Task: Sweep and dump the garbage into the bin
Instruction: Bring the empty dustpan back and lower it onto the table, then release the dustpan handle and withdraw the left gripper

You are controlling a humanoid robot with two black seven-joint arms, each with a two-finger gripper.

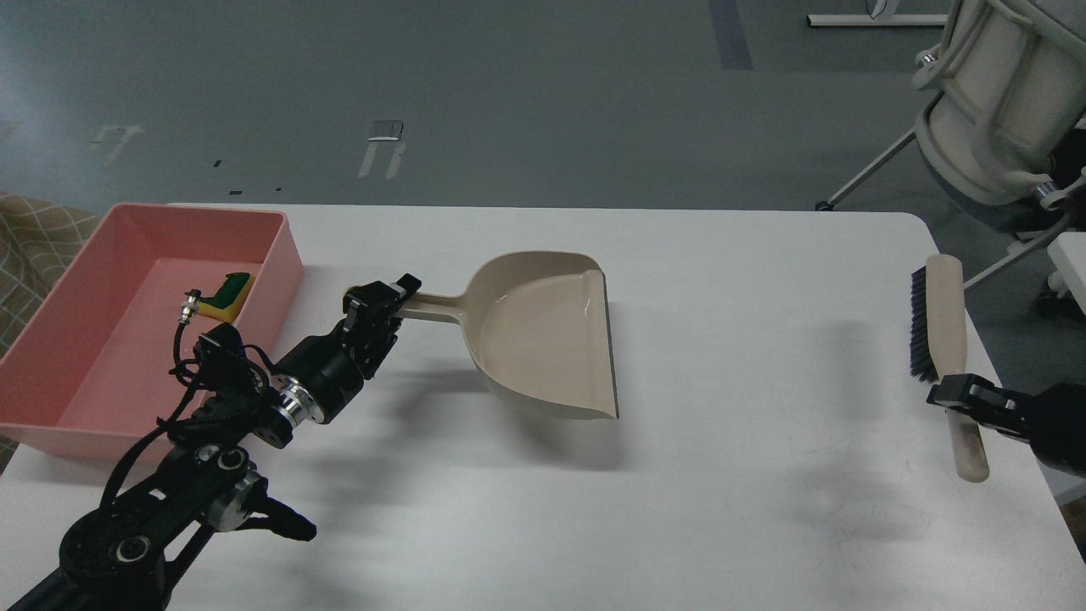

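The pink bin (76,339) stands at the table's left edge. A yellow sponge with dark green backing (229,294) lies inside it near the far right corner. The white bread-like slice is not in view. My left gripper (379,309) is shut on the handle of the beige dustpan (547,335), which is empty and sits low over the table's middle, mouth to the right. My right gripper (957,396) is shut on the handle of the beige brush (940,318) with black bristles, near the table's right edge.
The white table (721,509) ends on the right just beyond the brush. A white chair (993,110) stands off the table's far right corner. The pink bin sits just left of my left arm.
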